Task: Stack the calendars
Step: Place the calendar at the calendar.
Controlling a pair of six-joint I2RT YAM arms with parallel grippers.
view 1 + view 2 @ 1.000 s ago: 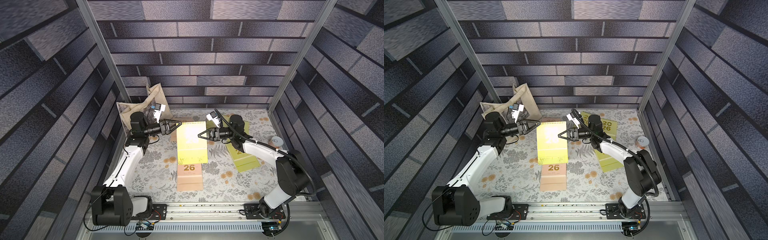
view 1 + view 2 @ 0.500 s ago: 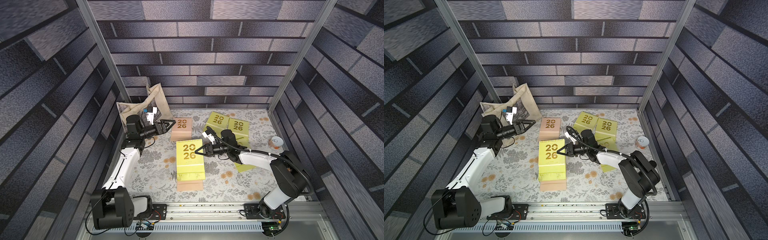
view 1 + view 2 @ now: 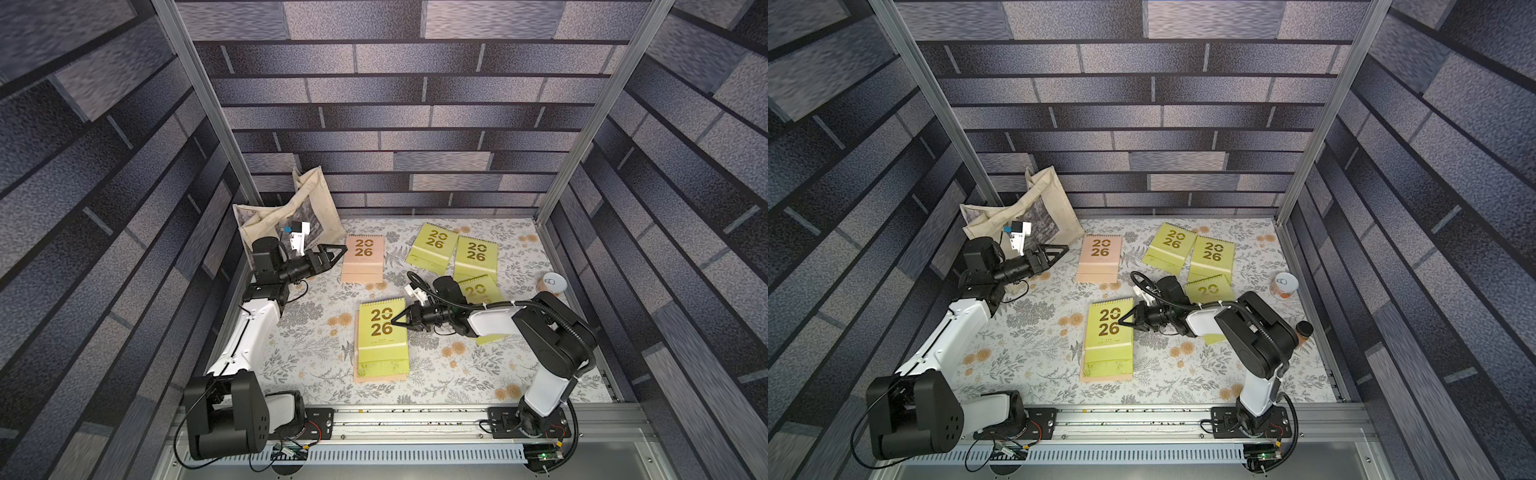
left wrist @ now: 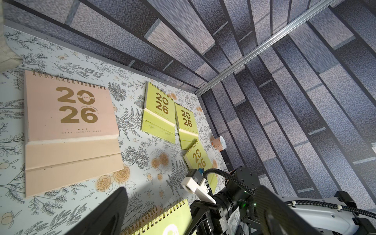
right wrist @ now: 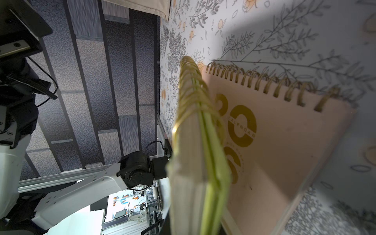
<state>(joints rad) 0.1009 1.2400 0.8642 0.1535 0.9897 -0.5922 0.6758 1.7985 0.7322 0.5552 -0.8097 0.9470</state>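
lime-green calendar [image 3: 382, 332] clamped at its side edge by right gripper [image 3: 395, 322], jaws closed tight on it; laid over peach-pink calendar [image 3: 380, 377] near front of floral table [image 3: 291, 353], spiral end raised off it in right wrist view. left gripper [image 3: 337, 254] spread wide, holding nothing, just beside second peach-pink calendar [image 3: 362, 264], near tote bag [image 3: 291, 208]. three more lime-green calendars [image 3: 476, 257] clustered at rear right, one partly under right arm [image 3: 494, 322].

Black left gripper [image 3: 338, 254] spread wide, arm extended forward — black right gripper [image 3: 395, 322] low, pinching the lime-green spiral-bound calendar [image 3: 380, 336].
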